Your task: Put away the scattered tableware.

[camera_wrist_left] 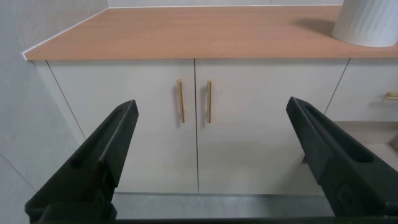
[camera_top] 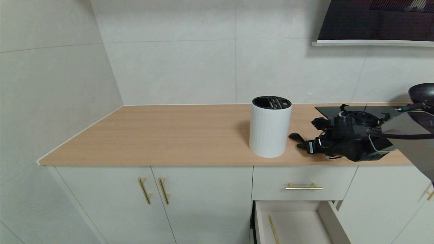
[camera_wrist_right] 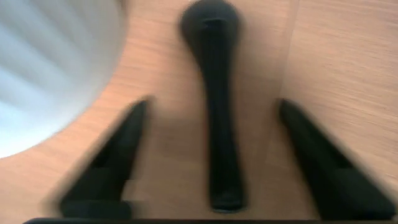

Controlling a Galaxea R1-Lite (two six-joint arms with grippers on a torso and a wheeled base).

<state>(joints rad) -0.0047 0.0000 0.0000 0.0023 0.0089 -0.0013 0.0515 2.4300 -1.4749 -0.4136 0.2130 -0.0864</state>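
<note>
- right of centre in the head frame, spotting a black utensil (camera_top: pixel 295 136) lying flat on the wooden counter (camera_top: pixel 169 132), just beside the white holder (camera_top: pixel 270 127).
- seeing the right gripper (camera_wrist_right: pixel 214 106) hovering low over it, fingers spread wide on either side of the handle, gripping nothing yet.
- finding the left gripper (camera_wrist_left: pixel 211 107) down in front of the cabinet doors (camera_wrist_left: pixel 194 102), fingers wide apart too, carrying nothing.
- judging the utensil as light, stiff and probably smooth plastic; expecting it to skid on the wood or twist if pinched near the rounded end.
- favouring a hold across the narrow handle, about midway along, closing squarely and low against the counter.
- noting the holder's slotted black top as a likely home; watching for a knock against its wall, standing so near.
- taking in the room: pale tiled walls, a stove (camera_top: pixel 362 113) and dark pan (camera_top: pixel 422 93) at the right edge, a hood (camera_top: pixel 376 20) at the upper right, and an open drawer (camera_top: pixel 325 217) at the bottom.
</note>
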